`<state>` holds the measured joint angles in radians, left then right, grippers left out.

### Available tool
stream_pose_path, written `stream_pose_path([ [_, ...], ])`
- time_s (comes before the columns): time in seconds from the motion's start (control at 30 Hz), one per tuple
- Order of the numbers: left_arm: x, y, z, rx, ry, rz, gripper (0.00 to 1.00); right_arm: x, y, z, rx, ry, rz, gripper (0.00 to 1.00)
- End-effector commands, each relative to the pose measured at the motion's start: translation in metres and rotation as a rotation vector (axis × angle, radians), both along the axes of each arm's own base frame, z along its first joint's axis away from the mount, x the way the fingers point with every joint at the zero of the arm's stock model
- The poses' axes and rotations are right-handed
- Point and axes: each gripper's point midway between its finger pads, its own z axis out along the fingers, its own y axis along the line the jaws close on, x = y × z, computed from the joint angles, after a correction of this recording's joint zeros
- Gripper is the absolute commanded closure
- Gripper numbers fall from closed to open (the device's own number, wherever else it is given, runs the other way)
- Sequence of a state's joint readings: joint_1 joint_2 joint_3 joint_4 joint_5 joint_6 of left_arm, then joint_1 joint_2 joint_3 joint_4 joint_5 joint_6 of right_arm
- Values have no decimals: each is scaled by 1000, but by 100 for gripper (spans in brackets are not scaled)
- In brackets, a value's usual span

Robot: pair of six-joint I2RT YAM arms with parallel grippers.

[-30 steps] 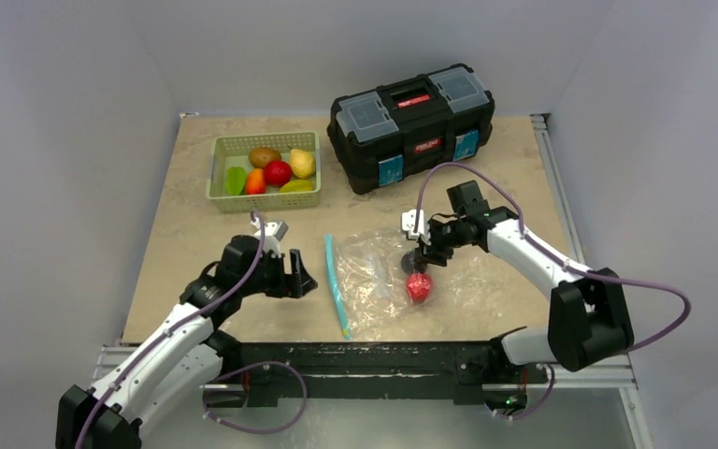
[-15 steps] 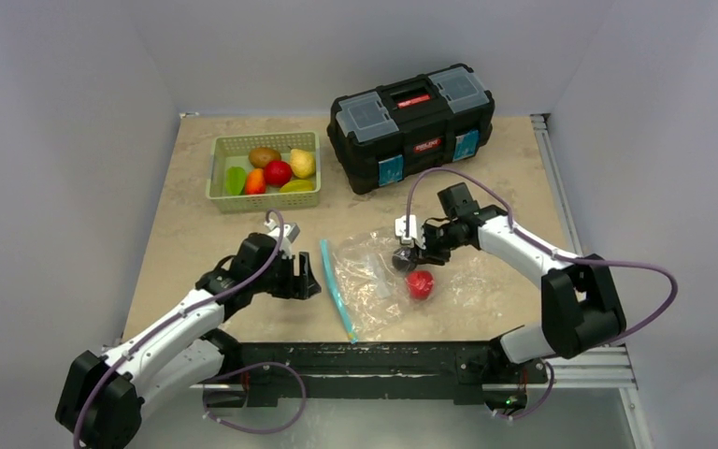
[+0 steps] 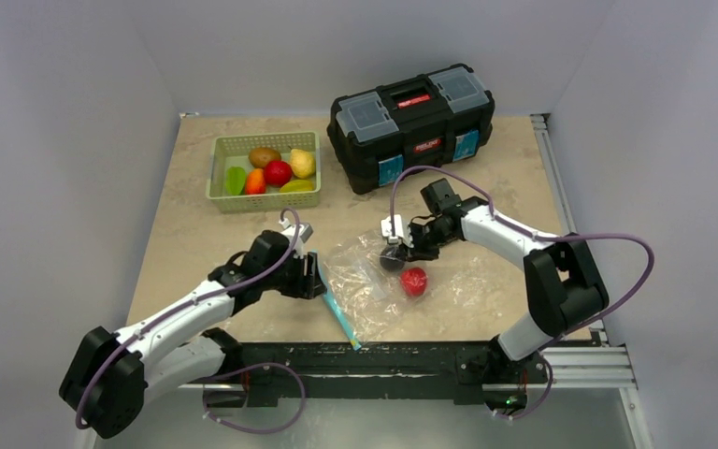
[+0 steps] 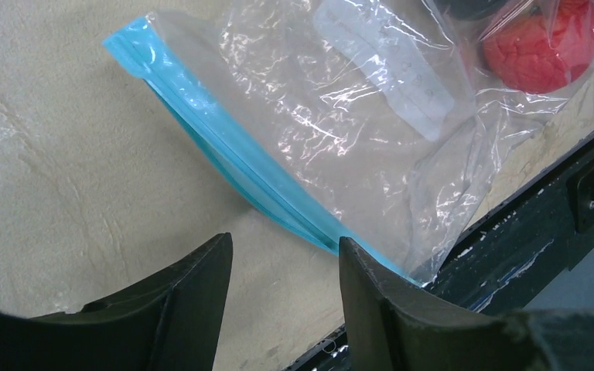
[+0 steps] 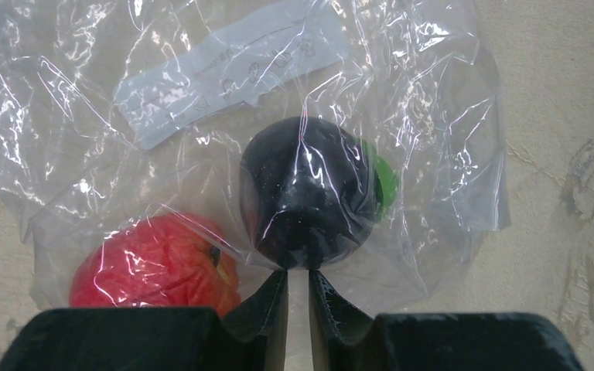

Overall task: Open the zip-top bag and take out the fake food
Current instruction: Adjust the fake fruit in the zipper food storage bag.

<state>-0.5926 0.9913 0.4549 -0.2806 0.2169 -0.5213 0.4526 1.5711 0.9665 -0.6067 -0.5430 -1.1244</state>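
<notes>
The zip-top bag point(image 3: 374, 285) lies flat near the table's front, its teal zip strip point(image 3: 338, 311) on the left side. Inside it are a red fake food piece point(image 3: 413, 281) and a dark round one point(image 3: 391, 260) with a green leaf. My left gripper point(image 3: 313, 279) is open just left of the strip point(image 4: 224, 154); its right finger point(image 4: 371, 301) is over the strip's edge. My right gripper point(image 5: 298, 277) rests on the bag point(image 5: 433, 116), jaws narrowed to a slit on the film right at the dark piece point(image 5: 309, 189). The red piece point(image 5: 151, 259) lies beside it.
A green basket point(image 3: 219, 180) at the back left holds several more plastic fruits. A black toolbox point(image 3: 411, 117) stands at the back centre. The black front rail point(image 3: 383, 355) runs just below the bag point(image 4: 557, 209).
My left gripper moved right up to the zip strip and its jaws narrowed. My right gripper moved left over the bag and closed down to a slit. The bag shifted slightly left.
</notes>
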Motion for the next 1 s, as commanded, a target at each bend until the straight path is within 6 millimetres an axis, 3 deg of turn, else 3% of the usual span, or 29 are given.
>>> stream_pose_path([
  [0.0,8,-14,20,-48,-80,-45,49,1,9,12,40,-1,11,85],
  [0.43,-16,0,28,-84,-45,11,65,1,14,23,80,4,-6,80],
  [0.67,-22,-27,41,-299,-20,-6,65,-5,13,24,75,3,42,76],
  [0.97,-12,-47,45,-402,10,4,55,0,12,23,36,-14,130,59],
])
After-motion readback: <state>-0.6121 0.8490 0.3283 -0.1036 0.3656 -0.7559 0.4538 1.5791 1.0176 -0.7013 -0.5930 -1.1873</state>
